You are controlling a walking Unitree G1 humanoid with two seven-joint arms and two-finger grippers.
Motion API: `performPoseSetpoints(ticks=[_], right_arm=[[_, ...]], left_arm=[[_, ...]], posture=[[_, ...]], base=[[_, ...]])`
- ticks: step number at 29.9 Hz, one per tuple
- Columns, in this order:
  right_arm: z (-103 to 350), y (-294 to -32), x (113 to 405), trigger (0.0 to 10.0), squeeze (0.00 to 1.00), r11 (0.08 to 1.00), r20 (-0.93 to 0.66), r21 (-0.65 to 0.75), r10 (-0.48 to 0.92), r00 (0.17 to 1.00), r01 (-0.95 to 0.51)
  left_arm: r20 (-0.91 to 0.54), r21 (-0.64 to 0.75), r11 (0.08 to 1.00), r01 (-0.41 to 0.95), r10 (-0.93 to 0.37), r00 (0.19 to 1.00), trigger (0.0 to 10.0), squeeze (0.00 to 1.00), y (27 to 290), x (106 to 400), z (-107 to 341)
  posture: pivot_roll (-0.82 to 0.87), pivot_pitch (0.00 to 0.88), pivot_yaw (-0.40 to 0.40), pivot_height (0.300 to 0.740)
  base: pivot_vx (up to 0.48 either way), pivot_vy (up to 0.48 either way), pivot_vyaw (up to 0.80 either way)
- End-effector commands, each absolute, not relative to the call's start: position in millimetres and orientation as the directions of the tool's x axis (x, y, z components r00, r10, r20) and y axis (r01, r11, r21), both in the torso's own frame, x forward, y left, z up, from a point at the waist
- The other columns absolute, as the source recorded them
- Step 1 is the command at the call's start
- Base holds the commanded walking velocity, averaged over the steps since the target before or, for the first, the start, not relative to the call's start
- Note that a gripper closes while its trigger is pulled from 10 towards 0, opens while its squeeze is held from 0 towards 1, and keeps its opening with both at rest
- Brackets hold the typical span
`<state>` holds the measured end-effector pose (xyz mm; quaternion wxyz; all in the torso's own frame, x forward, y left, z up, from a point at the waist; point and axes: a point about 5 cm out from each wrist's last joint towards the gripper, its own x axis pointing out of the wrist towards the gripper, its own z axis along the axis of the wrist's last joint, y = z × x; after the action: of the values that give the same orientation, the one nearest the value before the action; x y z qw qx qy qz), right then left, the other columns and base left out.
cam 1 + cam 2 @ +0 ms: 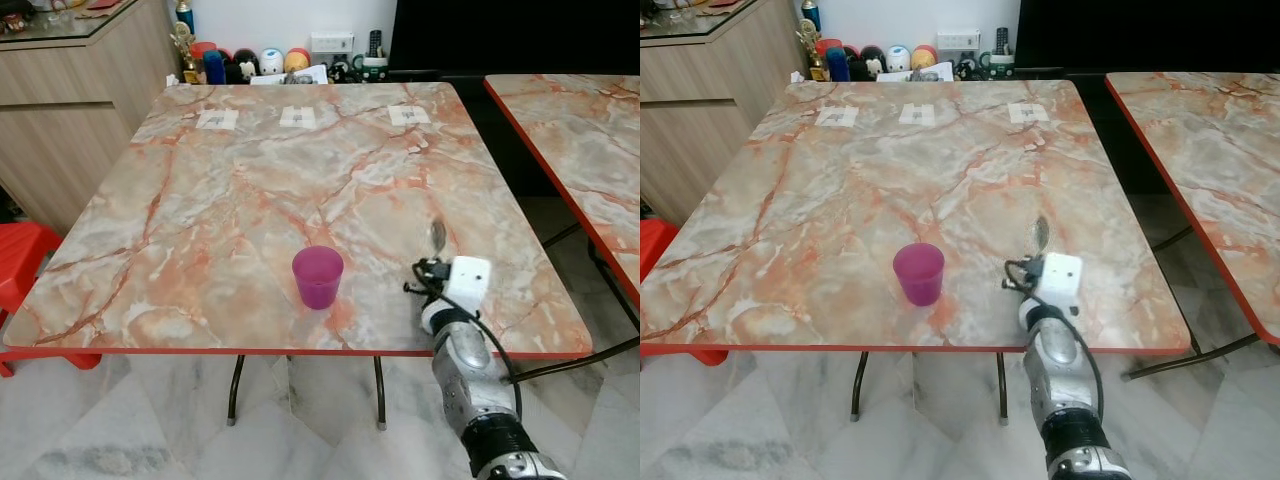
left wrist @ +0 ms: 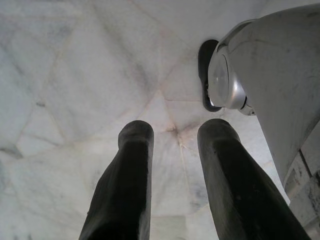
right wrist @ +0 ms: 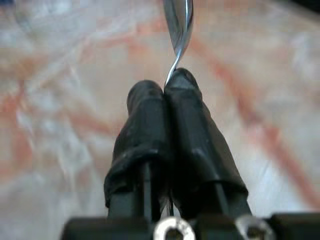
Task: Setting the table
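spoon (image 1: 437, 236), a thin metal one, pinched by its handle between the pressed-together black fingers (image 3: 190, 115) of the right gripper (image 3: 167, 87), bowl pointing away toward the upper part of the frame, poised over the marble table (image 1: 250, 180) at lower right of centre. just left of it in the frame, a purple cup (image 1: 317, 277) standing upright near the table's front edge, apart from the spoon. farther out, three small white cards (image 1: 298, 117) along the far edge, then toys and bottles against the wall at upper left. likely step: laying the spoon beside the cup. best done by lowering until the bowl rests flat on the marble, keeping clear of the cup so as not to knock it, then easing the grip apart. left gripper (image 2: 172, 131) hanging idle over the floor tiles, fingers held apart with a clear gap, nothing between them.
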<state>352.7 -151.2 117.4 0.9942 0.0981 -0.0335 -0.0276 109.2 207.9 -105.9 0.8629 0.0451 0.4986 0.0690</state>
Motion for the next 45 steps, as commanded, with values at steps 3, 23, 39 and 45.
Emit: performPoseSetpoints(ticks=[3,23,39,45], right_arm=[[121,-153,349,10.0,0.00,0.978,0.106,0.203,-0.069,0.992,0.046],[130,-150,335,10.0,0.00,0.981,0.194,0.191,-0.041,0.980,0.003],[128,-151,332,10.0,0.00,0.981,0.181,0.194,-0.049,0.982,0.014],[129,-152,333,10.0,0.00,0.981,0.180,0.191,-0.056,0.982,0.021]], left_arm=[[-0.770,0.209,0.968,-0.138,0.250,0.587,10.0,0.00,241,140,-88],[-0.683,0.215,0.968,-0.128,0.243,0.689,10.0,0.00,255,169,-69],[-0.704,0.205,0.974,-0.098,0.216,0.676,10.0,0.00,243,162,-76],[-0.704,0.204,0.974,-0.096,0.214,0.677,10.0,0.00,243,163,-75]], posture=[[0.04,0.143,-0.013,0.740],[0.02,0.106,-0.014,0.740],[0.02,0.076,-0.016,0.740],[0.01,0.103,-0.020,0.740]], base=[[0.000,0.000,0.00],[0.000,0.000,0.00],[0.000,-0.345,0.00],[0.000,-0.480,0.00]])
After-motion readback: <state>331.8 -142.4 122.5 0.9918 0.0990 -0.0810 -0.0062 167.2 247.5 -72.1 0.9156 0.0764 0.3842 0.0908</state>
